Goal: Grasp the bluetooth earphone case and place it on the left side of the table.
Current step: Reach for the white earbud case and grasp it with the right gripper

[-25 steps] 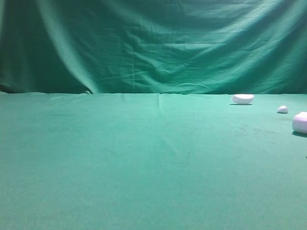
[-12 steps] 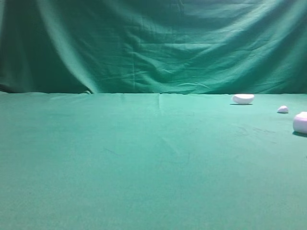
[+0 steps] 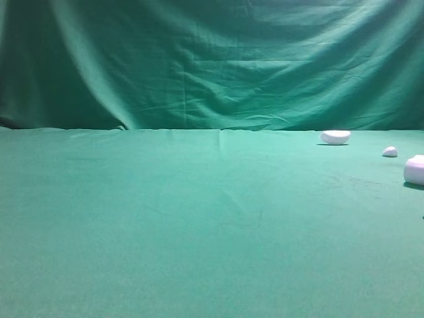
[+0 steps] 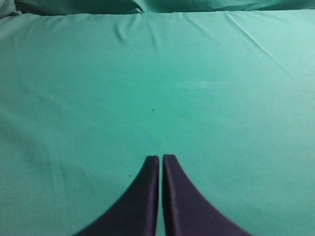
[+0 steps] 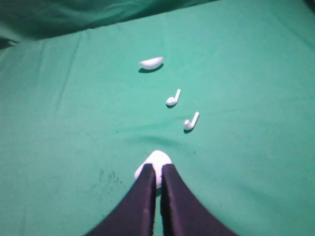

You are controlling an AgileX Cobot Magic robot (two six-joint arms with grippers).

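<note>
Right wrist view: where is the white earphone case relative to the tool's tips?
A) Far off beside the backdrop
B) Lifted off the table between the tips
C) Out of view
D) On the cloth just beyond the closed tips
D: the earphone case lies on the green table just past the shut right tool, not held.

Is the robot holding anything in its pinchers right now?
No. Both the left gripper and the right gripper are shut on nothing. The earphone case lies on the table.
</note>
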